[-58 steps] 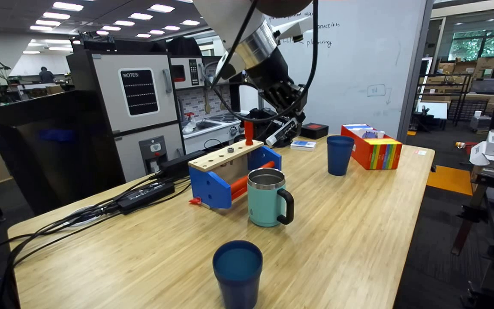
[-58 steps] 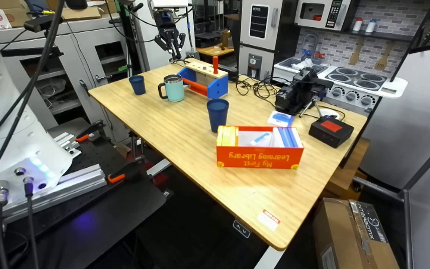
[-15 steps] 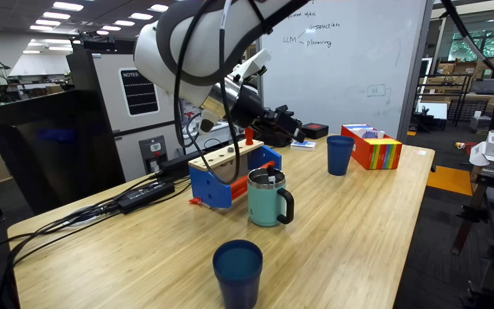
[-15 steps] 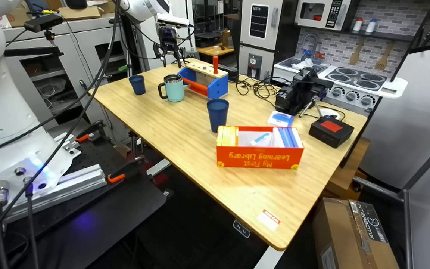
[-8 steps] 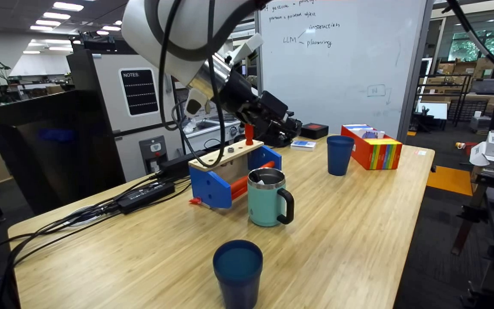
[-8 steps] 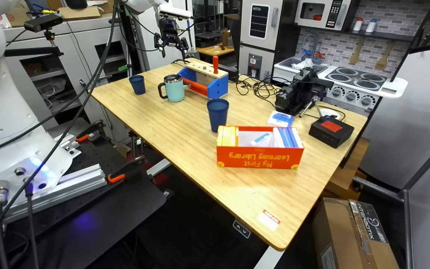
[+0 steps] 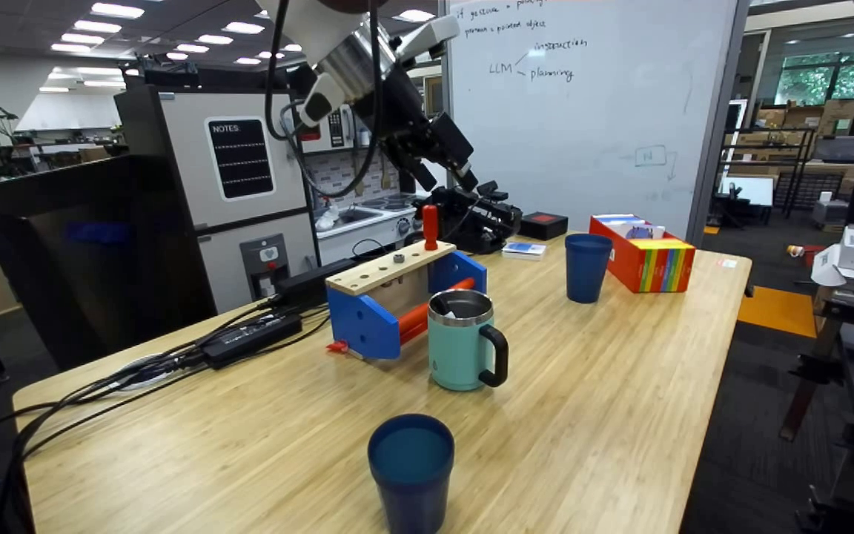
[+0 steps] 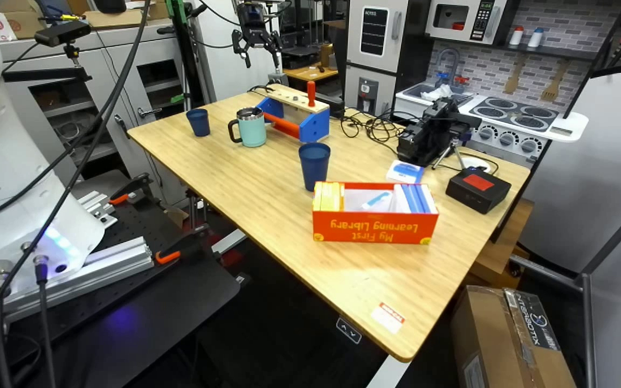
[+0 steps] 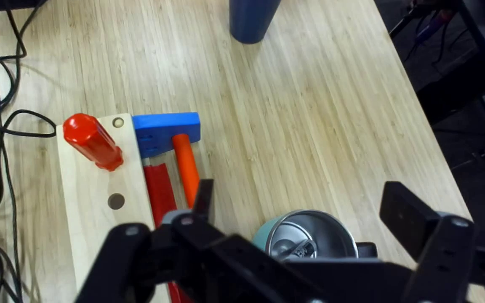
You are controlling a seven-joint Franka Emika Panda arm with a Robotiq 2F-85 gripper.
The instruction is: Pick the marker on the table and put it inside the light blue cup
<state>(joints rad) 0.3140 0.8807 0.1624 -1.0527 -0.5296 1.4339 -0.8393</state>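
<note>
Leaning inside the light blue cup (image 7: pixel 458 357), the marker (image 7: pixel 441 305), well below the claw (image 7: pixel 446 181), spread wide.

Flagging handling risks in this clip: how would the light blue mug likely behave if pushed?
The mug likely feels rigid, given its metallic rim. It looks broad, so it may slide before tipping. The marker inside could rattle.

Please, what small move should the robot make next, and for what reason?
Probably move the open jaws up and away from the turquoise mug: the wrist view shows the marker already inside it, and in both exterior views the jaws stand apart, holding nothing.
</note>
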